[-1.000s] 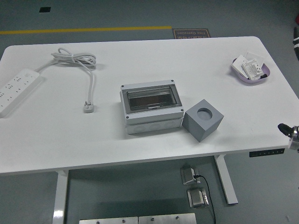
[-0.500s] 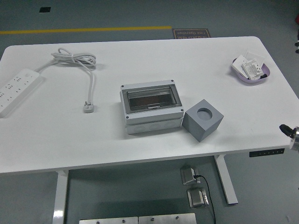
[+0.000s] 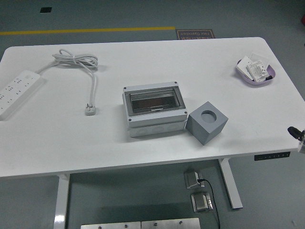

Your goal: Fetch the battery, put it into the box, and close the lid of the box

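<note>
Since the earlier frame the right hand [image 3: 296,135] has drawn back toward the right edge of the picture; only a small dark tip and a bit of pale metal now show there, just off the table's right end, and whether its fingers are spread or curled cannot be told. Nothing on the table has shifted. The left arm is out of sight.

Head view, taking the box [image 3: 153,110] as the landmark: it sits near the middle of the white table [image 3: 143,57], a pale grey case with its clear lid lying shut on top, a dark inside showing through the window. Just to its right, touching or nearly touching its lower right corner, stands a grey cube [image 3: 207,122] turned at an angle, with a round hollow in its top face. Far to the right of the box and farther back, near the table's right end, is a small purple tray [image 3: 268,79] holding a few white pieces; whether one of these is the battery cannot be made out, and no battery is plainly seen anywhere else. Left of the box lies a white plug [image 3: 90,110], its cord [image 3: 75,60] running back to a coiled bundle near the far left. Farther left still, at the table's left edge, a white power strip [image 3: 15,90] lies at a slant.
</note>
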You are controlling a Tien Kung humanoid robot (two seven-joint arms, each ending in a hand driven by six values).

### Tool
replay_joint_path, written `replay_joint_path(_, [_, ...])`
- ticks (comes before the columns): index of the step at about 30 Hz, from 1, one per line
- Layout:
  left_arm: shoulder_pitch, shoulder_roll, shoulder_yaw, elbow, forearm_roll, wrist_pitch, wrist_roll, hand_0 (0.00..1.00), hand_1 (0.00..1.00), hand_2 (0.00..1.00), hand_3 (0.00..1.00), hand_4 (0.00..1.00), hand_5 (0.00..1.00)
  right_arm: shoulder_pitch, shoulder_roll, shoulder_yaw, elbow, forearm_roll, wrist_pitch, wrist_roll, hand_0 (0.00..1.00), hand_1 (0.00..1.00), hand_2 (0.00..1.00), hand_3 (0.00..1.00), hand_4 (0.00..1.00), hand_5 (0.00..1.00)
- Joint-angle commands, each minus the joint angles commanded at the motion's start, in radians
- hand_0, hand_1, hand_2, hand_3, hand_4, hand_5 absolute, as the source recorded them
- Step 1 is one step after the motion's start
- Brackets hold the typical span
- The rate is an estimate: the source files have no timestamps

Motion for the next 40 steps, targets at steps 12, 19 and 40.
replay_joint_path(12, [0.001, -0.001, -0.002, 0.0, 0.0, 0.0, 0.002, 0.679, 0.678, 0.659, 0.76, 0.728, 0.414, 0.003, 0.001, -0.002, -0.018, 0.057, 0.007, 0.021, 0.437, 0.465, 0.544, 0.656, 0.806, 0.587])
replay_joint_path(19, [0.002, -0.001, -0.002, 0.0, 0.0, 0.0, 0.002, 0.68, 0.678, 0.659, 0.761, 0.728, 0.414, 0.005, 0.002, -0.02, -0.041, 0.144, 0.018, 0.048, 0.438, 0.465, 0.545, 0.656, 0.807, 0.59])
replay_joint_path(40, [0.002, -0.004, -0.001, 0.0, -0.002, 0.0, 0.002, 0.679, 0.678, 0.659, 0.759, 0.727, 0.414, 0.006, 0.002, -0.025, -0.045, 0.162, 0.02, 0.052, 0.44, 0.467, 0.549, 0.658, 0.811, 0.597])
